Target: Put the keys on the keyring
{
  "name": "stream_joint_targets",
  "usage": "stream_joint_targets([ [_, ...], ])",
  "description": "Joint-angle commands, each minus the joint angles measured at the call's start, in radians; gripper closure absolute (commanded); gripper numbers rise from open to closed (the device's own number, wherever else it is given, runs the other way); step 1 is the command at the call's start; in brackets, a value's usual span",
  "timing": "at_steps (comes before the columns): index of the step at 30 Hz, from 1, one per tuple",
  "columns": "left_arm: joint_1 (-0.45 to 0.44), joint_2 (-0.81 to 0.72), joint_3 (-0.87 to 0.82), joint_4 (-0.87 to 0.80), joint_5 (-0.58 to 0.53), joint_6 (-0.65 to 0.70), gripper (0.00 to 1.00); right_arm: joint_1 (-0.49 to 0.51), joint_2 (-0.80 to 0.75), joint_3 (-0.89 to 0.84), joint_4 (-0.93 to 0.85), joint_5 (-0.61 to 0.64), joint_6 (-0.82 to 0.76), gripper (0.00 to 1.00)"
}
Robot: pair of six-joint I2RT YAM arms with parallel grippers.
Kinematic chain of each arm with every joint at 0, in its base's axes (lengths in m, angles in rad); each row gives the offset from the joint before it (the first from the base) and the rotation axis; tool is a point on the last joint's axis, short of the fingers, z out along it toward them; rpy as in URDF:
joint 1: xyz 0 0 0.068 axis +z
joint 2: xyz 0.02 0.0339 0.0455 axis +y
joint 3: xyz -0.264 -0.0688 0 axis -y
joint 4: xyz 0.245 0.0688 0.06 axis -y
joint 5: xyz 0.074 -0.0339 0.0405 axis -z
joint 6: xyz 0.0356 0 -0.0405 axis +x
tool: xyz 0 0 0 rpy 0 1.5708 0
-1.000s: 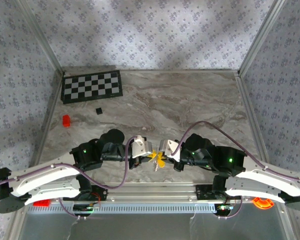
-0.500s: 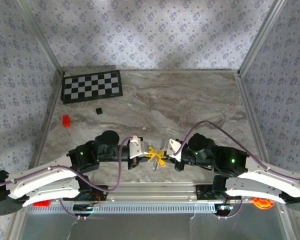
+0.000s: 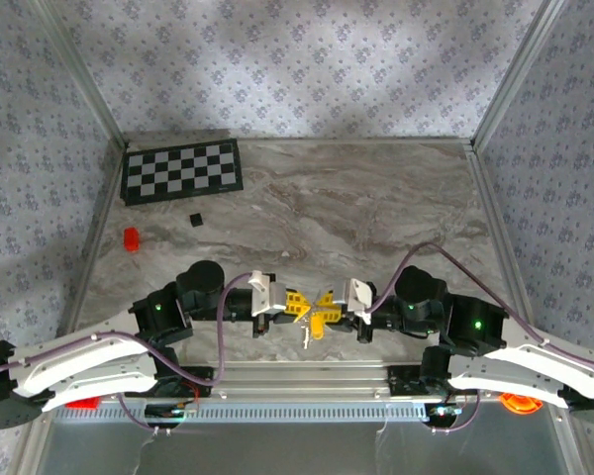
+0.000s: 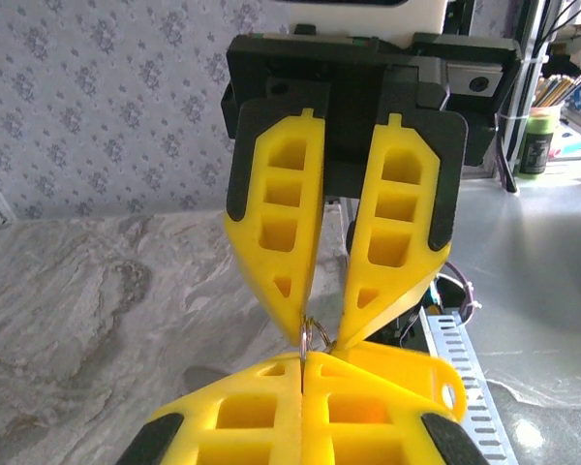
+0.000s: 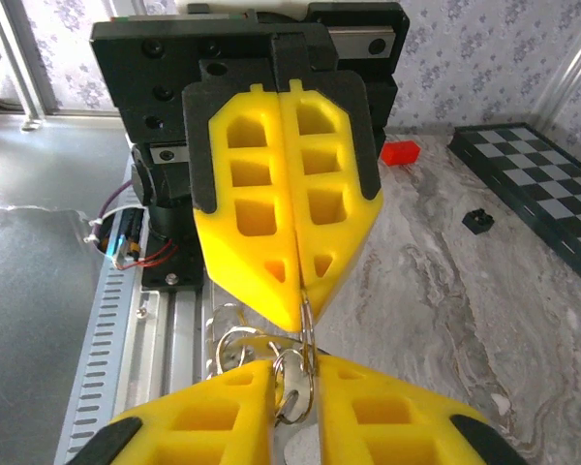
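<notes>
From above, my two jaws met close to the front edge of the bench (image 3: 376, 208), keys (image 3: 315, 328) dangling between them, open room beyond. Left wrist: left jaws clenched on the keyring (image 4: 313, 335). Right wrist: right jaws stood slightly parted. Threading looked underway, next needing a careful grip.

Grey floral-paper walls (image 3: 307, 59) w/ alu corner posts (image 3: 79, 74) round marble tabletop (image 3: 376, 208), patchy light.
</notes>
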State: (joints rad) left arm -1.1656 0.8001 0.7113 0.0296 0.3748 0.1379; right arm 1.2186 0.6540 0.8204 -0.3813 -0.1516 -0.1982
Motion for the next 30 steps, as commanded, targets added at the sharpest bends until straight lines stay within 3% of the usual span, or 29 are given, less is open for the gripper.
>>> stream_joint_targets([
  [1,-0.005,-0.024,-0.005,0.11,0.027,-0.012,1.0,-0.008,-0.013,-0.01,0.033,-0.045,0.014,0.8],
  [10,-0.004,-0.024,-0.006,0.101,0.041,-0.012,1.0,-0.016,-0.01,-0.026,0.094,-0.072,0.035,0.81],
  [20,-0.005,-0.034,-0.019,0.119,0.043,-0.015,1.0,-0.022,-0.008,-0.034,0.104,-0.063,0.037,0.99],
  [25,-0.005,-0.022,-0.018,0.084,0.007,-0.005,1.0,-0.024,-0.018,-0.035,0.101,-0.039,0.026,1.0],
  [30,-0.004,-0.014,0.007,-0.031,-0.051,0.03,0.71,-0.025,0.024,0.035,0.001,0.01,0.008,1.0],
])
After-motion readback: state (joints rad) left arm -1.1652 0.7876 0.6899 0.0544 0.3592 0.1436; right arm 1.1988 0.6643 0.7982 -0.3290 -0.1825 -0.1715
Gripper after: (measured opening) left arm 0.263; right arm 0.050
